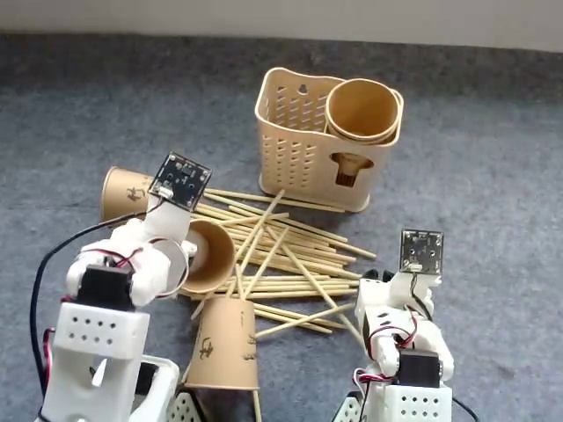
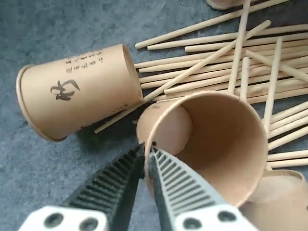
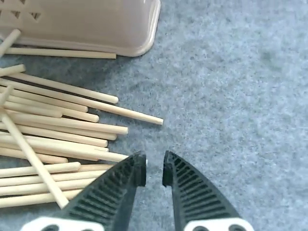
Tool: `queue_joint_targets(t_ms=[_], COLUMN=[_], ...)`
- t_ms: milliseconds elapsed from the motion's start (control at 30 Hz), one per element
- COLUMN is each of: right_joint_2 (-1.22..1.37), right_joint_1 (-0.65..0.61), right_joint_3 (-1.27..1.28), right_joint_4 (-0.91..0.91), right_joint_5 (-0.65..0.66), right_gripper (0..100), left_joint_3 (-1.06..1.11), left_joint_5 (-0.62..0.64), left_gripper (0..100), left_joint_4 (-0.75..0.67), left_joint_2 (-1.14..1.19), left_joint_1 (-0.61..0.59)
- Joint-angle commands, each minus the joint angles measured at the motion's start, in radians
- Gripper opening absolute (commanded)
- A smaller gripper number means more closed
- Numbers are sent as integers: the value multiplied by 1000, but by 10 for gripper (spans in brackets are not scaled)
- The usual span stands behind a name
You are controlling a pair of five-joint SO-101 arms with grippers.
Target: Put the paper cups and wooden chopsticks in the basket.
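One cup (image 1: 211,255) lies on its side beside the chopsticks (image 1: 290,255), nearer than the basket (image 1: 299,149). The left fingers (image 2: 175,180) pinch its rim, one inside, one outside, likely so it won't slip when lifted. The right fingers (image 3: 192,187) hang slightly apart, empty, right of the chopsticks.

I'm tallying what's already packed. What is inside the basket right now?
A paper cup stands upright in the basket, at its right end, mouth up; its doubled rim suggests a second cup nested inside. The space beside it looks empty. The floor under the cup is hidden.
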Motion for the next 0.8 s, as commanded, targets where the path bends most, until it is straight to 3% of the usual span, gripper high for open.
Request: queue_joint_targets(t_ms=[0, 433, 767], right_joint_2=[-12, -12, -12], right_joint_1=[12, 12, 12], right_joint_3=[107, 107, 107], right_joint_4=[-12, -13, -13], right_joint_5=[15, 15, 15], right_gripper=[70, 70, 70], left_joint_3=[-18, -193, -348], left_joint_5=[-5, -3, 129], left_gripper=[6, 6, 6], left_joint_4=[32, 141, 138], left_joint_2=[-99, -124, -122], left_joint_1=[-7, -12, -4])
